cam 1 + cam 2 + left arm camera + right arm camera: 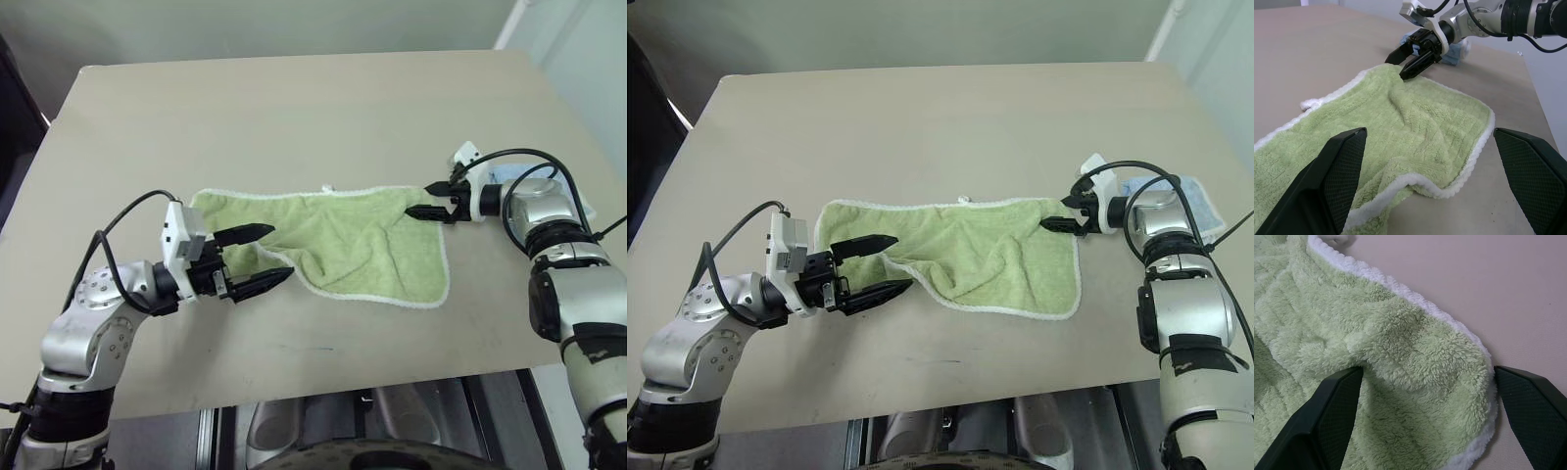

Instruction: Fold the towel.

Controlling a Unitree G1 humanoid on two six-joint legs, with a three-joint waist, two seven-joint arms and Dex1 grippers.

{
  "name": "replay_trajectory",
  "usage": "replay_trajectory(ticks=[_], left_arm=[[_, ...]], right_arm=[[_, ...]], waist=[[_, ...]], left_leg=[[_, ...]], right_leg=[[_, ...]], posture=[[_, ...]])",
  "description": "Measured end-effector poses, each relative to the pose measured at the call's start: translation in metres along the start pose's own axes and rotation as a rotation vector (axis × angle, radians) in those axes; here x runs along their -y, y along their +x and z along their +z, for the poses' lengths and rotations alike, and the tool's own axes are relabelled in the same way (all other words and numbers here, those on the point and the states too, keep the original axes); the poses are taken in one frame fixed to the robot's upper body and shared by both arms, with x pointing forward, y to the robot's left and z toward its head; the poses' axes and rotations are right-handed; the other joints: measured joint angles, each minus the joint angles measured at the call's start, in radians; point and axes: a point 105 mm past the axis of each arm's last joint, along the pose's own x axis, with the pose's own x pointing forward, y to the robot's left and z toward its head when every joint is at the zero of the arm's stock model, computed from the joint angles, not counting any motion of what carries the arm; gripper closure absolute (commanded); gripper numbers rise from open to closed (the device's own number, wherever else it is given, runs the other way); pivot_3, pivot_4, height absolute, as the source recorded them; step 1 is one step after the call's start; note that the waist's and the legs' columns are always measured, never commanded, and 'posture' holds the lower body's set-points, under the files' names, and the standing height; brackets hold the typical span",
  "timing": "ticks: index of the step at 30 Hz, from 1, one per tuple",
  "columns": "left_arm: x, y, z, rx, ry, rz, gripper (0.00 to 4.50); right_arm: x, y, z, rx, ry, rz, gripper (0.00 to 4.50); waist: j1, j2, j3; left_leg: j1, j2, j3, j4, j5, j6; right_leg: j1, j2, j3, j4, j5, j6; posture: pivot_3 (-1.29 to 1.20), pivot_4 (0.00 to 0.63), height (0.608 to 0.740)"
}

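Your left gripper is nearest, fingers spread wide, nothing between them, tips over the towel where its near-left edge is rumpled and turned under. Bare table below it from 6 to 8 o'clock; the near table edge runs just below it. Right gripper at 3 o'clock, fingers apart straddling the towel's far-right corner, cloth bunched up between them, not pinched. Towel mid-table, light green terry, white edging, small white loop on its far edge, creased diagonally. Blue cloth behind the right wrist.
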Motion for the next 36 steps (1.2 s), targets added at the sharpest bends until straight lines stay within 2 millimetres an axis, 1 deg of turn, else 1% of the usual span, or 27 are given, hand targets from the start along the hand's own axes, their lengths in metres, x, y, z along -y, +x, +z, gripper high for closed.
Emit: replay_trajectory(ticks=[1, 4, 10, 16, 21, 25, 27, 30, 32, 34, 36], left_arm=[[0.0, 0.0, 0.0, 0.0, 0.0, 0.0, 0.0], [-0.002, 0.0, 0.001, 0.0, 0.004, 0.003, 0.0], [-0.002, 0.001, 0.001, 0.008, 0.015, 0.007, 0.0], [-0.002, 0.002, 0.001, 0.012, 0.019, 0.009, 0.0], [-0.003, 0.003, 0.003, 0.015, 0.03, 0.009, 0.0], [-0.004, 0.004, 0.003, 0.016, 0.032, 0.009, 0.0], [-0.005, 0.006, 0.003, 0.018, 0.028, 0.005, 0.0], [-0.005, 0.011, 0.003, 0.026, 0.021, -0.009, 0.0], [-0.004, 0.014, 0.002, 0.029, 0.018, -0.017, 0.0], [-0.005, 0.015, 0.001, 0.028, 0.014, -0.018, 0.0], [-0.006, 0.016, 0.0, 0.024, 0.012, -0.015, 0.0]], right_arm=[[0.0, 0.0, 0.0, -0.001, 0.001, -0.001, 0.01], [0.0, 0.0, 0.0, 0.004, 0.007, -0.003, 0.63], [0.0, 0.001, -0.002, -0.001, 0.011, -0.003, 2.66], [0.003, 0.001, -0.002, -0.007, 0.001, -0.027, 2.66], [0.005, -0.005, 0.002, -0.001, -0.069, -0.034, 2.66], [0.005, -0.011, 0.009, 0.02, -0.107, -0.015, 2.66], [0.004, -0.014, 0.016, 0.04, -0.131, 0.004, 2.66], [-0.004, -0.019, 0.036, 0.104, -0.194, 0.062, 2.66], [-0.01, -0.021, 0.043, 0.121, -0.221, 0.103, 2.66], [-0.023, -0.021, 0.04, 0.111, -0.192, 0.172, 2.66], [-0.041, -0.018, 0.026, 0.061, -0.145, 0.255, 2.66]], waist=[[0.0, 0.0, 0.0], [0.0, 0.0, 0.0], [0.0, 0.0, 0.0], [0.0, 0.0, 0.0], [0.0, 0.0, 0.0], [0.001, 0.0, 0.0], [0.001, 0.001, 0.0], [0.0, 0.001, 0.0], [0.0, 0.0, 0.0], [0.002, 0.0, 0.0], [0.004, 0.0, 0.0]], left_leg=[[0.0, 0.0, 0.0, 0.0, 0.0, 0.0], [0.0, 0.0, 0.0, 0.0, 0.0, 0.0], [0.0, 0.0, 0.0, 0.0, 0.0, 0.0], [0.0, 0.0, 0.0, 0.0, 0.0, 0.0], [0.0, 0.0, 0.0, 0.0, 0.0, 0.0], [0.0, 0.0, 0.0, 0.0, 0.0, 0.0], [0.0, 0.0, 0.0, 0.0, 0.0, -0.001], [0.001, 0.0, 0.001, 0.0, 0.0, -0.001], [0.001, 0.0, 0.001, 0.0, 0.001, -0.001], [0.001, 0.0, 0.001, 0.0, 0.001, -0.002], [0.001, 0.0, 0.001, 0.0, 0.002, -0.003]], right_leg=[[0.0, 0.0, 0.0, 0.0, 0.0, 0.0], [0.0, 0.0, 0.0, 0.001, 0.0, 0.0], [0.0, 0.0, 0.0, 0.001, 0.0, -0.001], [0.0, 0.0, 0.0, 0.001, 0.0, -0.001], [0.0, 0.0, 0.0, 0.002, -0.001, -0.001], [0.0, 0.0, 0.0, 0.002, -0.001, -0.001], [0.0, 0.0, 0.0, 0.003, -0.001, -0.001], [-0.001, 0.0, 0.0, 0.003, -0.001, -0.001], [0.0, 0.0, 0.0, 0.003, -0.001, -0.002], [0.0, 0.0, 0.0, 0.003, -0.002, -0.002], [0.0, 0.0, 0.0, 0.003, -0.002, -0.002]], posture=[[0.0, 0.15, 0.703], [0.0, 0.15, 0.703], [0.0, 0.15, 0.703], [0.0, 0.15, 0.703], [0.0, 0.15, 0.703], [0.0, 0.15, 0.703], [0.0, 0.15, 0.703], [0.0, 0.15, 0.703], [0.0, 0.15, 0.703], [0.0, 0.15, 0.703], [0.0, 0.15, 0.703]])
